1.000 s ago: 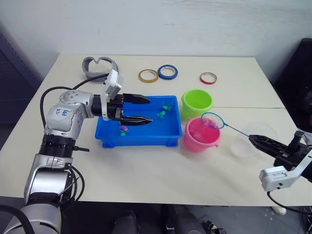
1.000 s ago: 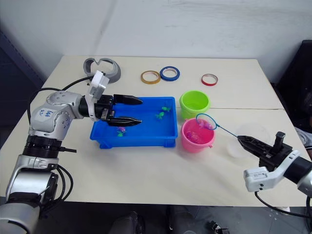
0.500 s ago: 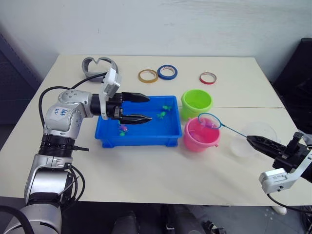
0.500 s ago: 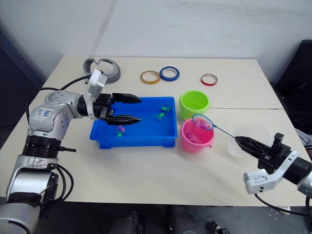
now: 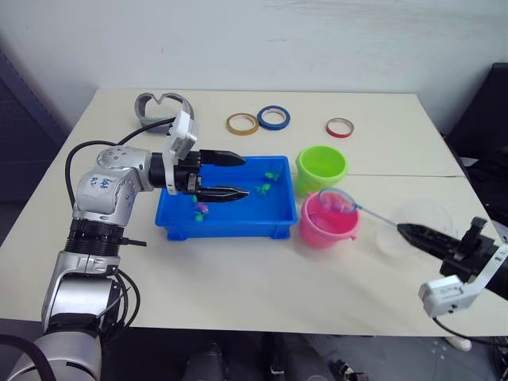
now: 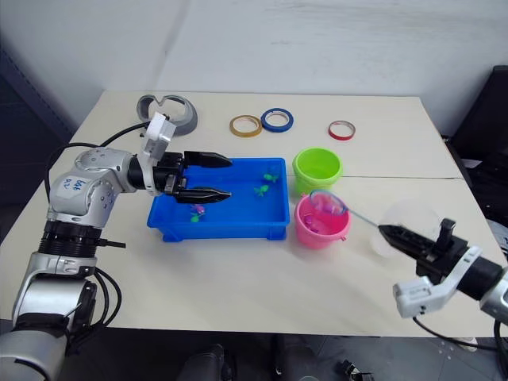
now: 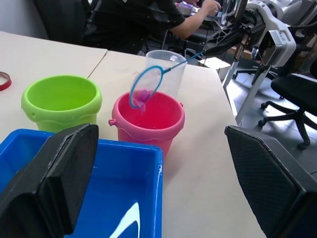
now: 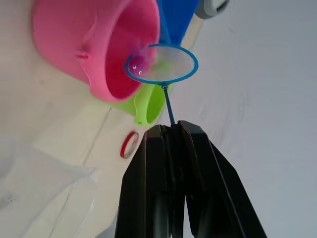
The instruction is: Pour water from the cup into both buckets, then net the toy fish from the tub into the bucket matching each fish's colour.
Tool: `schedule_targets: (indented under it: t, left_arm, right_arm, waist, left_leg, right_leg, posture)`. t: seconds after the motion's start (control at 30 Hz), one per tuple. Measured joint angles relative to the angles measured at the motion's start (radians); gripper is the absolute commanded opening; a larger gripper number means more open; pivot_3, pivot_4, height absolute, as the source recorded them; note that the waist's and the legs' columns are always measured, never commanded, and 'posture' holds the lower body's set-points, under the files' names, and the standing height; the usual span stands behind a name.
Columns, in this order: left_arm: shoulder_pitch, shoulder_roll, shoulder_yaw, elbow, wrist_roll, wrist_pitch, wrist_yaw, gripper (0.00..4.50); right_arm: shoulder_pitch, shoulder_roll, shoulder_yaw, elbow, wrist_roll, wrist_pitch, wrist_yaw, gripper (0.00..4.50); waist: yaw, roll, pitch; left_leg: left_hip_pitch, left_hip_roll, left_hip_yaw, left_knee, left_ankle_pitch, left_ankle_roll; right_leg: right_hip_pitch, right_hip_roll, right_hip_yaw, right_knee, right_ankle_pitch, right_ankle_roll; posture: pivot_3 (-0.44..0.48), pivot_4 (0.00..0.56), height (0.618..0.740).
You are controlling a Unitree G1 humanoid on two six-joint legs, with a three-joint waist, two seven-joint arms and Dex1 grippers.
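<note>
My left arm (image 5: 101, 198) is built of silver-grey metallic segments with a ribbed black collar between them and a blue handwritten mark on the upper housing. Black cables loop along its outer side. A white camera block sits at the wrist. My left gripper (image 5: 230, 176) carries two tapered black fingers. My right gripper (image 5: 409, 232) is likewise black, mounted on a white wrist bracket.

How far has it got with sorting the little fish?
In hand: the right hand holds the net, with a pink fish in it, over the pink bucket. Left: a few fish, pink and green, remain in the blue tub. The green bucket stands beside.
</note>
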Motion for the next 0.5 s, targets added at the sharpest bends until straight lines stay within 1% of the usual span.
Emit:
schedule_targets:
  t: [0.17, 0.27, 0.43, 0.5]
  left_arm:
    - [0.0, -0.004, 0.0, 0.0, 0.0, -0.012, 0.001, 4.47]
    - [0.0, -0.004, 0.0, 0.0, 0.001, -0.016, 0.003, 4.47]
    - [0.0, -0.006, 0.0, 0.0, 0.001, -0.018, 0.007, 4.47]
    - [0.0, -0.007, 0.0, 0.0, 0.001, -0.018, 0.008, 4.47]
  right_arm:
    - [-0.057, 0.002, 0.003, 0.005, -0.006, 0.035, -0.014, 0.0]
    - [-0.06, 0.002, 0.003, 0.007, -0.015, 0.036, -0.015, 0.0]
    - [0.011, 0.002, 0.038, -0.007, -0.024, -0.018, -0.01, 0.0]
    - [0.011, 0.007, 0.037, -0.008, -0.029, -0.005, -0.008, 0.0]
  waist:
    - [-0.006, 0.0, 0.0]
    - [-0.004, 0.0, 0.0]
    - [-0.002, 0.0, 0.0]
    - [-0.004, 0.0, 0.0]
  left_leg:
    - [0.001, 0.0, 0.001, 0.001, 0.0, 0.0]
    - [0.001, 0.0, 0.001, 0.001, 0.0, 0.0]
    - [0.001, 0.0, 0.001, 0.001, 0.0, 0.0]
    - [0.001, 0.0, 0.002, 0.001, 0.0, 0.0]
  right_leg:
    - [0.0, 0.0, 0.001, 0.002, 0.0, 0.0]
    - [0.0, 0.0, 0.001, 0.002, 0.0, 0.0]
    - [0.0, 0.0, 0.001, 0.001, 0.0, 0.0]
    - [0.0, 0.0, 0.002, 0.001, 0.0, 0.0]
  posture:
    - [0.0, 0.15, 0.74]
    - [0.0, 0.15, 0.74]
    - [0.0, 0.15, 0.74]
    - [0.0, 0.15, 0.74]
